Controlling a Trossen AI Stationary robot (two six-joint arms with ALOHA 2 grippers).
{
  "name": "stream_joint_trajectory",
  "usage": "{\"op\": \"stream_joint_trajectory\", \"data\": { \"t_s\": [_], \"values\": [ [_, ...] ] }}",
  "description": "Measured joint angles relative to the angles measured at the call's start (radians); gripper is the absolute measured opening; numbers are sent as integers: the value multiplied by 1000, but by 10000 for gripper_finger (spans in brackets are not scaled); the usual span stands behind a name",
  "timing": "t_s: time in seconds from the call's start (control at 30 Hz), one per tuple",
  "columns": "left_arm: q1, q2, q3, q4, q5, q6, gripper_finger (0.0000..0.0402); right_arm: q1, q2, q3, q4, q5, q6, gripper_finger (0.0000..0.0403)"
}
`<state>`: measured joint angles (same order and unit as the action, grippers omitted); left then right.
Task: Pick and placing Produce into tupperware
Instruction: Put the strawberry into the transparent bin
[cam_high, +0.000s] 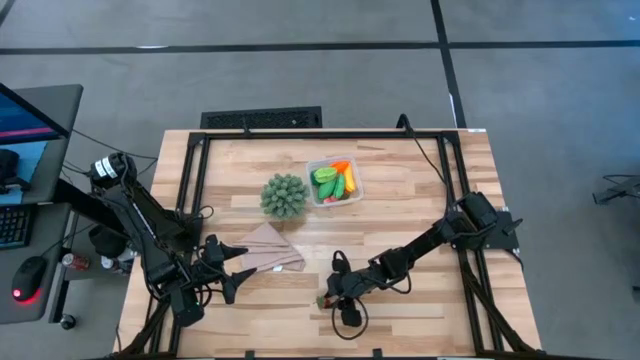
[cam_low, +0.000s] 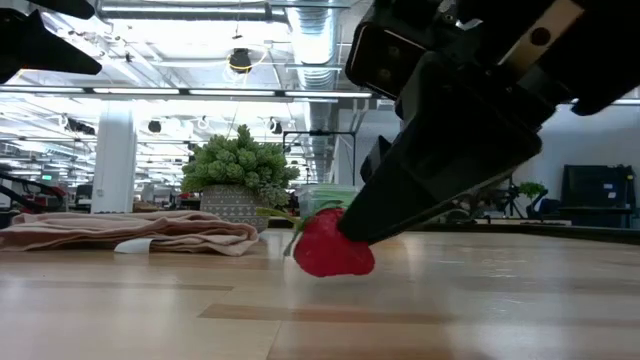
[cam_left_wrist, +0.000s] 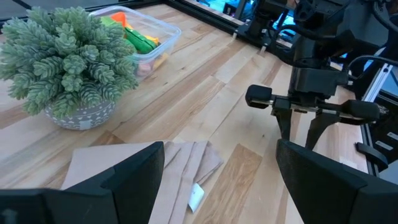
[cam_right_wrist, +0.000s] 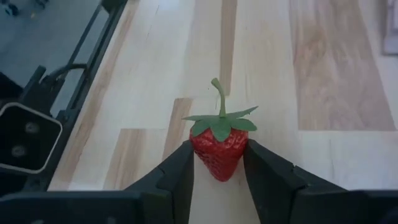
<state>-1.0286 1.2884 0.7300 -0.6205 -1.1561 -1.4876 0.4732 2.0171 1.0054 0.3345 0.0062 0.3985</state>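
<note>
From above, the wooden tabletop (cam_high: 400, 200) carries a spiky green plant (cam_high: 284, 195) in a pot near the middle, and just to its right a clear container (cam_high: 335, 183) with green, orange and yellow toy produce inside. A tan folded cloth (cam_high: 266, 250) lies nearer the front, below the plant. The left pincer (cam_high: 232, 272) sits beside the cloth's left edge with its fingers spread wide and nothing between them. The right pincer (cam_high: 326, 298) is at the front of the tabletop, well apart from the container, closed on a small strawberry (cam_high: 322, 299).

At table height, the strawberry (cam_low: 333, 250) is red with a green stem and leaves, its underside touching the wood. The dark right pincer comes down onto it from the upper right and hides its right side. Behind it stand the plant (cam_low: 240, 170) and the cloth (cam_low: 130, 232), with the container (cam_low: 325, 195) partly hidden by the strawberry's leaves.

From the left wrist, the plant (cam_left_wrist: 68, 62) sits in a grey patterned pot, the container (cam_left_wrist: 146, 37) beyond it and the cloth (cam_left_wrist: 143, 168) in front. The right arm shows farther off.

From the right wrist, the strawberry (cam_right_wrist: 219, 146) is squeezed between the two dark fingers (cam_right_wrist: 177, 177), stem pointing away, bare wood all round it.
</note>
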Motion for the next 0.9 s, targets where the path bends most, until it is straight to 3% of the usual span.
{"op": "stream_joint_trajectory", "data": {
  "t_s": [0.5,0.9],
  "values": [
    [0,0,0,1,28,0,300,-26,0,0,70,48,48,111],
    [0,0,0,1,26,0,300,-16,-1,2,-92,19,47,109]
  ]
}}
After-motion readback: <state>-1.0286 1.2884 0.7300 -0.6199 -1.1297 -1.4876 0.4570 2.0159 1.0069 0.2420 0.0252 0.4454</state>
